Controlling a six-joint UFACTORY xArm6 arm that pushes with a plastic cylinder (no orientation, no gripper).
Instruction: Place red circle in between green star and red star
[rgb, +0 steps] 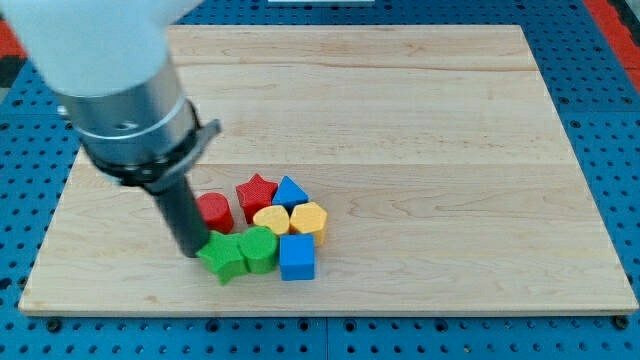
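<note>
Light wooden counter (420, 130), blocks clustered near bottom edge, left of centre: red circle (214, 211), red star (256, 192), blue triangle (290, 192), two yellow blocks (272, 220) (309, 219), green star (223, 256), green block (258, 249), blue cube (297, 257).

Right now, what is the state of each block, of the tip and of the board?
my tip: down at the board, touching green star's left side
red circle: upright, right of the rod
green star: flat, touching green block
red star: flat, above yellow blocks
green block: upright
blue cube: upright
wooden board: lying flat
</note>
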